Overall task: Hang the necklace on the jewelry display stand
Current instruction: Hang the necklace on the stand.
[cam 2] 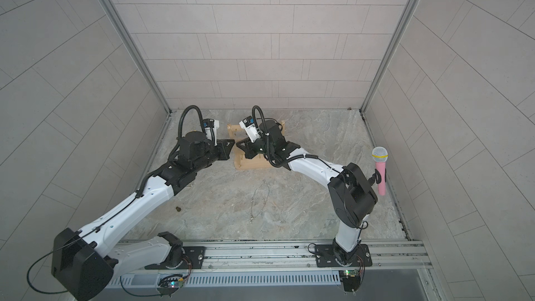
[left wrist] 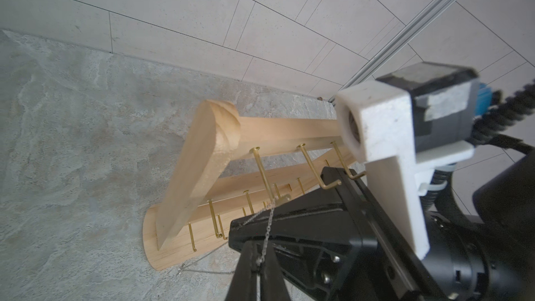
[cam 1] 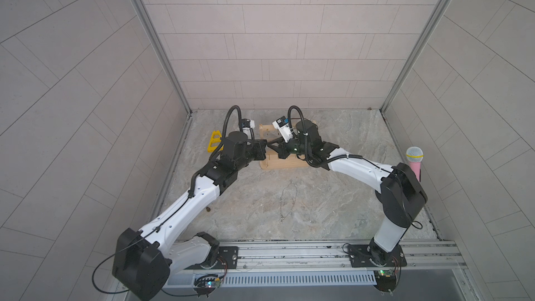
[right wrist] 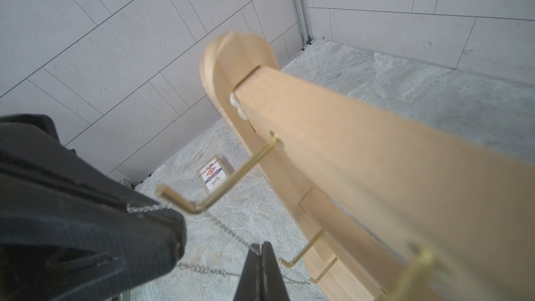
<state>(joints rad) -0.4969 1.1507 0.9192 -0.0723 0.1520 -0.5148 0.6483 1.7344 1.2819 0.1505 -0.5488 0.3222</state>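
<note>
Both arms meet at the end of the pale wooden jewelry display stand [cam 1: 285,164] nearer the left arm. The stand is upright on its oblong base towards the back of the grey stone-patterned counter [cam 1: 333,198].

The thin silver chain necklace [right wrist: 228,228] is off the counter and strung between the two arms. The left gripper [left wrist: 259,257] has its jaws clenched on one stretch of chain, and the right gripper [right wrist: 259,251] has its jaws clenched on another. The span between them lies across the bend of a long L-shaped brass hook [right wrist: 231,175] on the stand's top bar. A second thin chain [cam 1: 289,201] lies loose on the counter, well apart from the stand.

The step in hand looks like seating the chain and letting go. To do it well:

- **Seat the chain.** It should rest in the crook of the hook, behind the upturned tip, before either grip loosens.
- **Lower gently.** Bringing both grips down together, with only light tension, would settle it there. A hard pull could drag or tip so light a rack.
- **Release one side at a time.** Then the free length drops on its own side of the hook and does not slide off the tip.
- **Back away carefully.** Each pair of jaws should spread wide, then move away from the hook and not up past it, since a fine link can cling to a pad and lift the chain off again.
</note>
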